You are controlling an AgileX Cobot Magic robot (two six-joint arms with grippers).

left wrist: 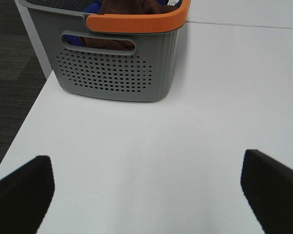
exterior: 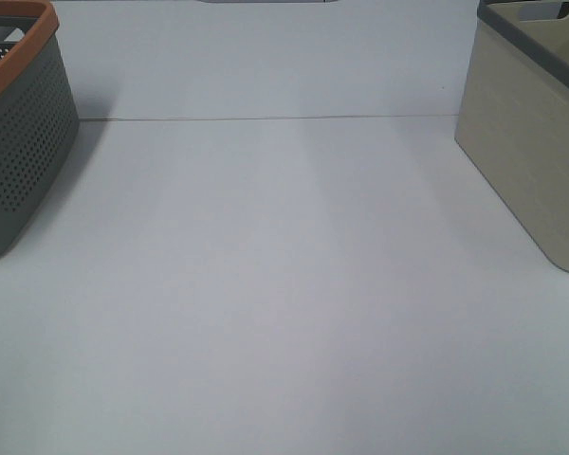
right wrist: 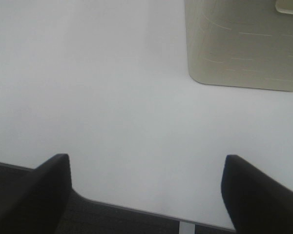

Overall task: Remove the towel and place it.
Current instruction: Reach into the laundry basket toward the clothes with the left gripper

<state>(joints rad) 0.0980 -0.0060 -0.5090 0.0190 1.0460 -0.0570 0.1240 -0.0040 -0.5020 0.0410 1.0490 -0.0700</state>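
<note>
The towel [left wrist: 132,7] is a dark reddish-brown cloth bunched inside the grey basket [left wrist: 117,73] with the orange rim; a small white tag [left wrist: 173,2] shows at its edge. My left gripper [left wrist: 149,195] hovers over the white table short of the basket, jaws wide open with nothing between them. My right gripper [right wrist: 146,195] is open too, over the table's near edge and facing the beige bin [right wrist: 241,46]. In the exterior high view only the grey basket [exterior: 19,142] shows at the left; the towel and both grippers are out of sight there.
The beige bin [exterior: 536,133] with a dark rim stands at the right. Something blue [left wrist: 90,9] lies in the grey basket beside the towel. White tabletop [exterior: 284,284] spans between the two containers. Dark floor [left wrist: 10,73] lies beyond the table's left edge.
</note>
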